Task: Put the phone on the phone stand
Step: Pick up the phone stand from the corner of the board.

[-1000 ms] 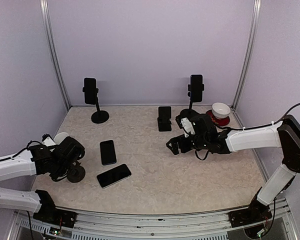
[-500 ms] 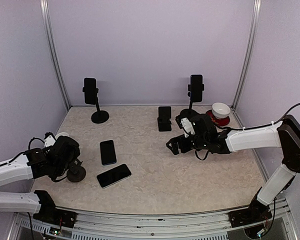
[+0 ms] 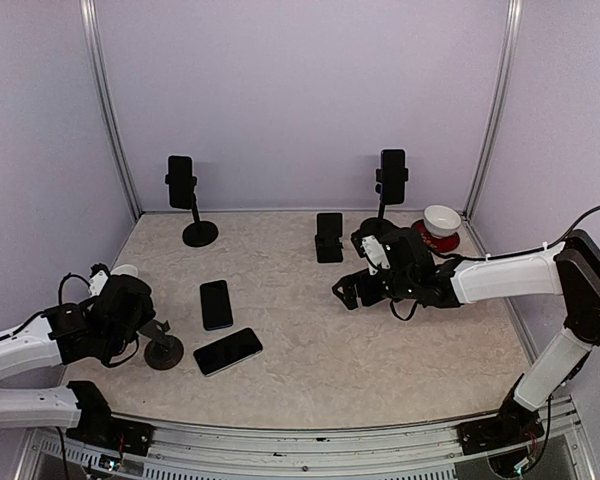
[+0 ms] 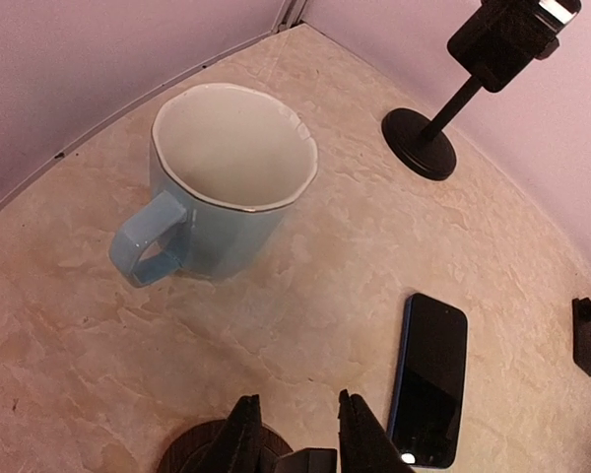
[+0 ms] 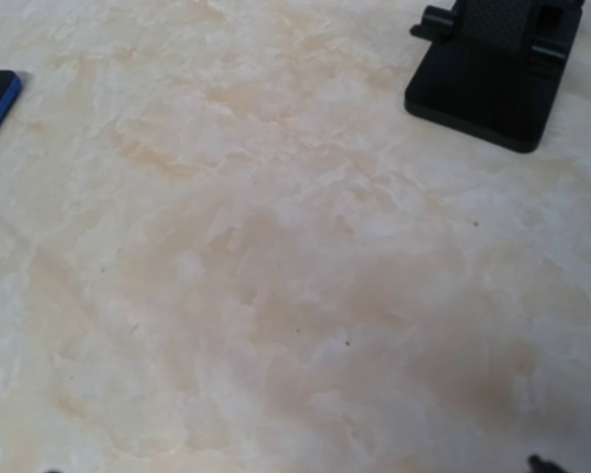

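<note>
Gripping the phone stand (image 3: 163,352), the left tool (image 4: 297,412) is nearly closed; the right tool (image 3: 346,292) gapes empty.

Even, soft light; right wrist view blurred.

Setting: robotics lab test cell. Evidence: plain lilac panel walls (image 3: 300,100); silver aluminium frame posts (image 3: 105,110); beige marble-patterned tabletop (image 3: 320,350); white-and-black left robot arm (image 3: 20,345) and right robot arm (image 3: 510,275), bolted to a grey metal base rail (image 3: 310,442).

Glossy glaze is seen on the mug (image 4: 227,187), slick glass on the phone (image 4: 431,379); the counter (image 4: 355,246) is finished smooth, matt.
</note>
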`<state>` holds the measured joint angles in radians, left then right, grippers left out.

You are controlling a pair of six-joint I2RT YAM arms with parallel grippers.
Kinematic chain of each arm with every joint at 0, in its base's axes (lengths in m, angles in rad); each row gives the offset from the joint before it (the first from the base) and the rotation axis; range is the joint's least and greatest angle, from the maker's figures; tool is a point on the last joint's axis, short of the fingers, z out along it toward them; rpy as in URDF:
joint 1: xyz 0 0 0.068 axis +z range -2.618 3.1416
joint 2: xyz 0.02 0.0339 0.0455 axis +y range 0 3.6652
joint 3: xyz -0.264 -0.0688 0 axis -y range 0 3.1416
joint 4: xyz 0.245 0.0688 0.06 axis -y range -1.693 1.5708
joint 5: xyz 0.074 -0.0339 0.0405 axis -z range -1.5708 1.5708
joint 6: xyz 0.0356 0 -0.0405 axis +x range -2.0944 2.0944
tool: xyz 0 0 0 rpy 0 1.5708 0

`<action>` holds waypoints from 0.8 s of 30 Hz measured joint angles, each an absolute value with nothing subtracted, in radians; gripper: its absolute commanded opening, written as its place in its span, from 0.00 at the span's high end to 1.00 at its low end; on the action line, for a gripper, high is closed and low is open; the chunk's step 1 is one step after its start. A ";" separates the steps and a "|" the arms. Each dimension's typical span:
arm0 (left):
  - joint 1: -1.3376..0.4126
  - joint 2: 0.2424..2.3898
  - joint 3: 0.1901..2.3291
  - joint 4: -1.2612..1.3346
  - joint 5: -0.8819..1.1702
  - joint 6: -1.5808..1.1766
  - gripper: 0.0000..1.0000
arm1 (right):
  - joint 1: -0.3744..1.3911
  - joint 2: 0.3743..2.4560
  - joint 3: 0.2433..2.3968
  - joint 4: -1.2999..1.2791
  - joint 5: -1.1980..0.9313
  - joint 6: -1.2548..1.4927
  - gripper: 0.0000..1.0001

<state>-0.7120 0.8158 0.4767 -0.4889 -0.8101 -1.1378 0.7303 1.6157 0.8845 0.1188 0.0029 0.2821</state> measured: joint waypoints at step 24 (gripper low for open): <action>-0.712 0.692 0.464 -0.225 -0.646 -0.766 1.00 | 0.730 1.623 0.880 0.142 -0.054 0.280 0.00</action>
